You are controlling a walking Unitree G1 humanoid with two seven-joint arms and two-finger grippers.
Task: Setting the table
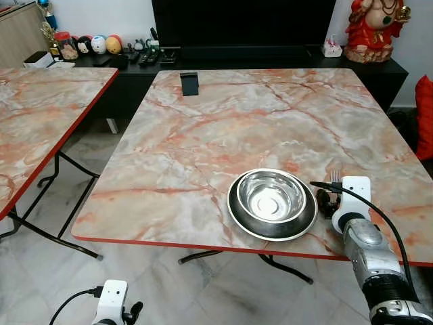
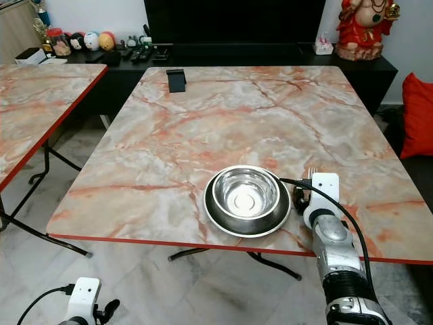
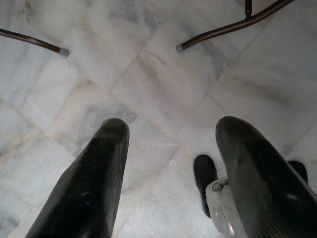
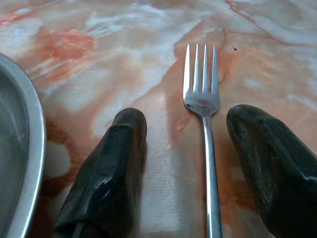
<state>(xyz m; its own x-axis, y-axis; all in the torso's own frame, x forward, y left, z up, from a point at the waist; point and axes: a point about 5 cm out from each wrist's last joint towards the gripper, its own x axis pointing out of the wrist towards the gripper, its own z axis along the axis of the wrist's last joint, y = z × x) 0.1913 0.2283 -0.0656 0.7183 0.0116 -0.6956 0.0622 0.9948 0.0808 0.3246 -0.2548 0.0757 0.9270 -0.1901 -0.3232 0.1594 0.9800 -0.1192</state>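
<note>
So the place setting is basically coming together at the near right edge of the marble table (image 1: pixel 223 128): a steel bowl (image 1: pixel 271 194) sits nested in a dark plate (image 1: pixel 272 223), and the fork (image 4: pixel 202 99) lies flat just to the right of them, tines pointing away from the robot, which is where you'd want a fork in a setting, handle toward the diner. The right gripper (image 4: pixel 185 163) is down low at the tabletop with its two black fingers spread wide apart, and the fork's handle runs up between them, closer to one finger than the other and touching neither as far as I can see. My guess is it's a release, not a pickup, but can't say for sure. The left gripper (image 3: pixel 173 163) hangs idle below table height over the tiled floor (image 3: pixel 148 74), fingers spread and holding nothing.
</note>
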